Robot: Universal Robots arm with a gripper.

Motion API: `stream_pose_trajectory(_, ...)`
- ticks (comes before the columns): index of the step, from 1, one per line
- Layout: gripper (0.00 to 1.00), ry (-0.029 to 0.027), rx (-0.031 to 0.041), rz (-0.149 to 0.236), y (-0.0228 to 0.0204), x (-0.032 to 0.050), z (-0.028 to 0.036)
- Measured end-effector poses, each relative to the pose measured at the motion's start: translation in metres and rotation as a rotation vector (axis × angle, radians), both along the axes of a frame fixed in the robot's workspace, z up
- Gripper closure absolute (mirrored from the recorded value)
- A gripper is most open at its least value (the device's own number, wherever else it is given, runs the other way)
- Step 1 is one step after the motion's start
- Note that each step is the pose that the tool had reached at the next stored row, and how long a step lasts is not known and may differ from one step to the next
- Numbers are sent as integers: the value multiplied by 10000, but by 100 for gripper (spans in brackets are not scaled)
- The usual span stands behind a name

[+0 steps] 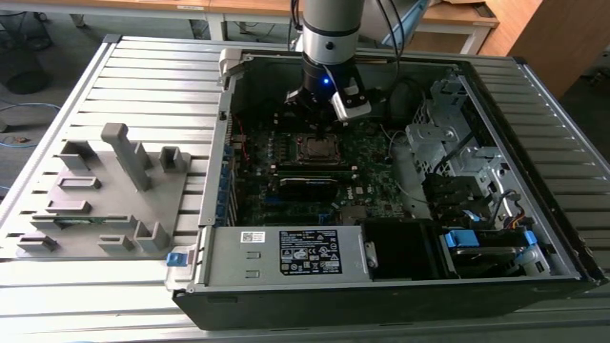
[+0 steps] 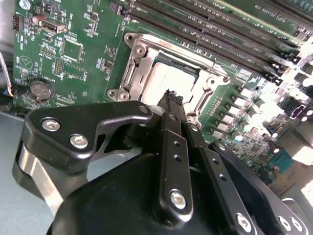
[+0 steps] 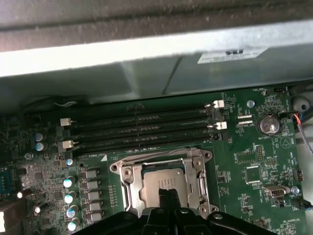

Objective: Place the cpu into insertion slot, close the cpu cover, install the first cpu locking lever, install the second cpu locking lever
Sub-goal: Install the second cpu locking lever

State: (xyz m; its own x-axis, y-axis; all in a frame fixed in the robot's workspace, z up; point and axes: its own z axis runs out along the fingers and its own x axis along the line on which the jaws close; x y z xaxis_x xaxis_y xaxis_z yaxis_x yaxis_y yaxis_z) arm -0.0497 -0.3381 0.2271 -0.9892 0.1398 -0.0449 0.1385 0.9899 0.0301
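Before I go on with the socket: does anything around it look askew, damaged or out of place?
Nothing stands out. The cpu lies flat and square in the insertion slot, with the cpu cover down around it. The gripper hangs shut just above the chip. The board around the socket looks intact.

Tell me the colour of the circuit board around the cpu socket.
Green circuit board, seen best in the first wrist view.

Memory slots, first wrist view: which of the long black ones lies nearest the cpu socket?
The slot running right along the cpu cover edge, last in the parallel row; the other slots lie farther off toward the case wall. The gripper sits over the cpu.
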Motion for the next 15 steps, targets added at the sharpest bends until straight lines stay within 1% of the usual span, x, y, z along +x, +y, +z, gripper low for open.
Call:
stream_pose_trajectory(8,89,0,0,-1,-77,0,0)
stream_pose_trajectory(12,89,0,-1,-2,-82,0,2)
stream_pose_trajectory(15,89,0,-1,-1,-82,0,28)
